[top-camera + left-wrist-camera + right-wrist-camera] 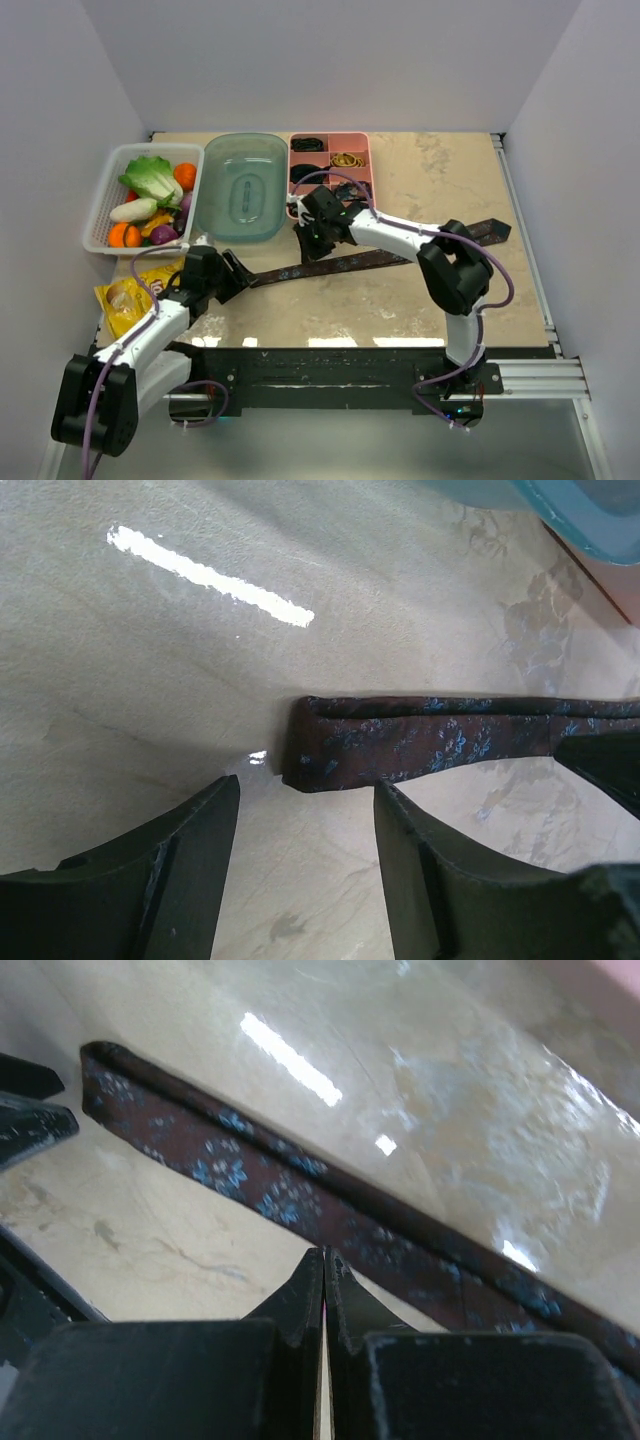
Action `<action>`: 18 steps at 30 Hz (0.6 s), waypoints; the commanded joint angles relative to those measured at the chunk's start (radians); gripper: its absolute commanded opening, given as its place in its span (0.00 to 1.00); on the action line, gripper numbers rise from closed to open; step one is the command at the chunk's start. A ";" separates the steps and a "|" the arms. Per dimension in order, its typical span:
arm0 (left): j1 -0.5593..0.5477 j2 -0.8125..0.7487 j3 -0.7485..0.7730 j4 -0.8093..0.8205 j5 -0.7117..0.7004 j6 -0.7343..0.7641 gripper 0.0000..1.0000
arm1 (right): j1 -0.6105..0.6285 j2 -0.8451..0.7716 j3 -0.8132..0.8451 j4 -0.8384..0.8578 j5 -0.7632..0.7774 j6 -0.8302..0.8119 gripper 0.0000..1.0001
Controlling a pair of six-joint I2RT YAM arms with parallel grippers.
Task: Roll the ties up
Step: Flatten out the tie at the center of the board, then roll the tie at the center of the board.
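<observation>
On the beige marble-look tabletop (pixel 400 300), your brown-maroon speckled fabric necktie (pixel 350 262) lies stretched flat and unrolled. Your left gripper (pixel 305 800) hovers with its jaws apart just short of the narrow end, and your right gripper (pixel 323 1260) is pinched closed on nothing beside it. All the rolling remains.
</observation>
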 commanded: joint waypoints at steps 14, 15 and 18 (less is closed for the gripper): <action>0.005 0.074 0.024 0.136 -0.030 0.024 0.54 | 0.112 0.263 0.360 -0.043 -0.121 -0.048 0.00; 0.005 0.074 0.022 0.138 -0.032 0.026 0.54 | 0.114 0.267 0.363 -0.043 -0.121 -0.048 0.00; 0.005 0.080 0.022 0.139 -0.036 0.033 0.53 | 0.123 0.292 0.376 -0.046 -0.114 -0.045 0.00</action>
